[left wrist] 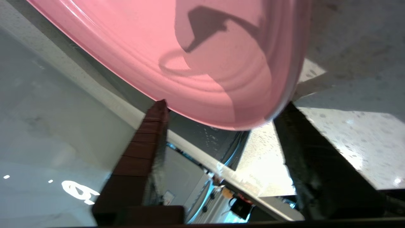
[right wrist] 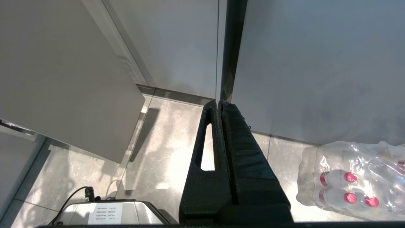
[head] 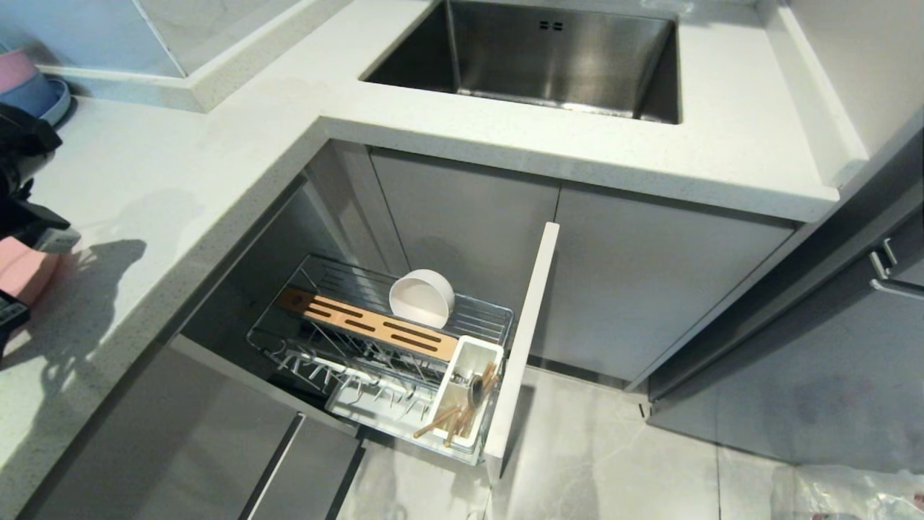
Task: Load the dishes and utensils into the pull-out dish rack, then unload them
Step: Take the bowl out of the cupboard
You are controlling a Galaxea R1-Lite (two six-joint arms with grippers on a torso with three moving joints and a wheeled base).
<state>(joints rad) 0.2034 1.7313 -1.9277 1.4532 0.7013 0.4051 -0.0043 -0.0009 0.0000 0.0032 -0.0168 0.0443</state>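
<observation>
Left hand (left wrist: 221, 110) parted around pink plate (left wrist: 205, 63) at desk (head: 180, 180) left edge; draw back level, avoiding nudging the rim. Right hand (right wrist: 220, 104) pressed together.

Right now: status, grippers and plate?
Left gripper open around pink plate rim, over counter. Right gripper shut, parked. Bowl, utensils in rack.

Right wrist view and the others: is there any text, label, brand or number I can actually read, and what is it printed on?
No text here can be read.
White label on the grey box on the floor: several printed lines, too small to read.
Shrink-wrapped bottle pack: red caps visible, no readable print.
Head view and left wrist view: no writing visible on the dish rack, plate or counter.
</observation>
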